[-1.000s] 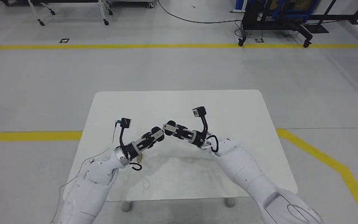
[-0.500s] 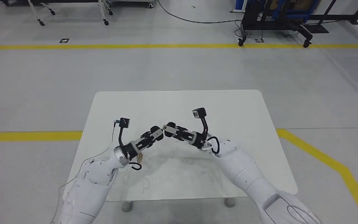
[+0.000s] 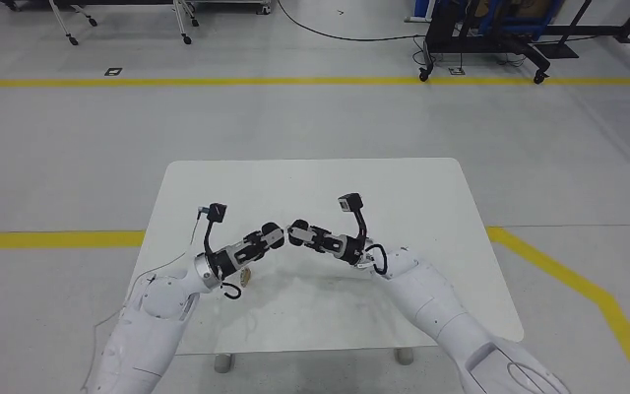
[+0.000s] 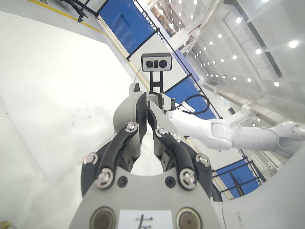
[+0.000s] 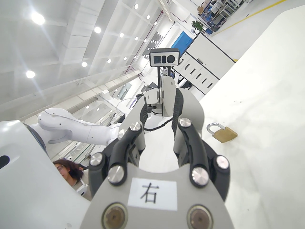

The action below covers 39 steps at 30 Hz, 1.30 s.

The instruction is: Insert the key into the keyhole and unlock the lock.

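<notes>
Above the middle of the white table (image 3: 413, 197) my two grippers meet tip to tip. In the left wrist view the left gripper (image 4: 145, 102) has its ribbed pads pressed together; whether a key sits between them I cannot tell. In the top view the left gripper (image 3: 282, 236) touches the right gripper (image 3: 293, 234). The right gripper (image 5: 159, 106) stands open, its fingers on either side of the left gripper's tips. A brass padlock (image 5: 222, 133) with a closed silver shackle lies flat on the table. In the top view the padlock (image 3: 245, 278) peeks out beside the left forearm.
The table's rounded far edge (image 3: 315, 161) lies well beyond the grippers. Each wrist's camera bracket stands up over that wrist, one (image 3: 218, 210) on the left and one (image 3: 349, 202) on the right.
Both grippers stayed tip to tip. The left arm's elbow swung outward and the meeting point shifted slightly toward the table's front. The padlock has not moved.
</notes>
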Tool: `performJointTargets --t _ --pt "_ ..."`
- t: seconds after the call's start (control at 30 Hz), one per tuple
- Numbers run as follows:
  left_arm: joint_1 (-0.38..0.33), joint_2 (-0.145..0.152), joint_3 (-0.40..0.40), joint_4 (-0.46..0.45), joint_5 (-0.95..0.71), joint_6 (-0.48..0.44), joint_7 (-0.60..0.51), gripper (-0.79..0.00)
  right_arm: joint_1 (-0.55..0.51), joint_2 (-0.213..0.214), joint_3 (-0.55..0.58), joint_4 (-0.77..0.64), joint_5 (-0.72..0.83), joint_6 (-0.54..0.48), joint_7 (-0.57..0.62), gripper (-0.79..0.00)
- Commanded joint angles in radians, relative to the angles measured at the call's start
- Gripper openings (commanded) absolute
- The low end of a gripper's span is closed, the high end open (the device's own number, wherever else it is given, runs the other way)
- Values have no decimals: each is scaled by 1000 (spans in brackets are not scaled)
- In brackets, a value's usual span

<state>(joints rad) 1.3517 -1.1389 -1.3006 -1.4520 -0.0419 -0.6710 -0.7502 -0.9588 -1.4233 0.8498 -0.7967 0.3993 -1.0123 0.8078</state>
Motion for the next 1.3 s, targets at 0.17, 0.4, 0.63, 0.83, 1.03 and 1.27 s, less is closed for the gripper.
performJointTargets --t 0.17,0.4,0.63,0.83,1.03,1.27 --pt "-3 5 16 1 15 -12 -32 -785 4 27 -39 -26 16 13 13 -514" --pt "-9 9 26 5 30 -10 -23 -785 11 49 -75 -44 43 14 14 -686" --pt "-13 12 31 7 36 -10 -13 -785 21 64 -109 -46 64 9 9 -785" --pt "-15 15 30 11 28 -4 4 -508 32 74 -136 -45 67 7 7 -785" --pt "-19 23 -1 2 122 1 58 0 30 87 -125 -54 80 0 0 -785" --pt "88 57 -182 -194 590 0 204 0 -2 119 -35 -72 44 0 0 -785"
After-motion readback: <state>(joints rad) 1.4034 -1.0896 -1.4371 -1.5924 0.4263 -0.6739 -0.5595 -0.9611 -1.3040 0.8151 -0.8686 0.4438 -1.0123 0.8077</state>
